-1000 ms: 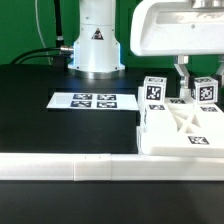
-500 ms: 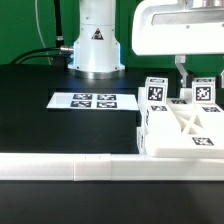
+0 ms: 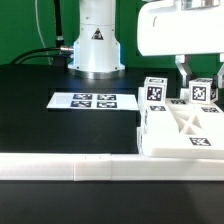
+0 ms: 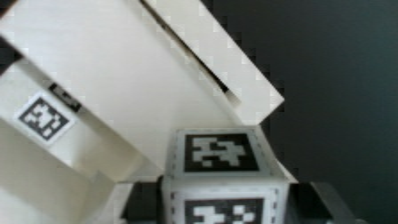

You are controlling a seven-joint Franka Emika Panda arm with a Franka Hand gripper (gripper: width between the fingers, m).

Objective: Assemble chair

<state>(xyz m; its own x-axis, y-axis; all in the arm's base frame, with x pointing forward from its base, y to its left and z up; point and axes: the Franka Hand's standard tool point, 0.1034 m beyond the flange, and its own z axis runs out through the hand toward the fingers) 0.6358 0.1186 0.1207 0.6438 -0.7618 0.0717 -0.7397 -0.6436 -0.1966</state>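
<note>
White chair (image 3: 185, 125) against border rail (image 3: 70, 167)

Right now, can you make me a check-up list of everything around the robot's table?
Surface: black table, bare apart from the things listed here.
Job's things: white chair parts, the X-braced panel lying flat, tagged blocks behind it.
Clutter: marker board lying flat; long white border rail along the front edge.
Grippers: gripper shut on a tagged square leg.
Cables: black cables by the robot base.
Surroundings: green backdrop.
</note>
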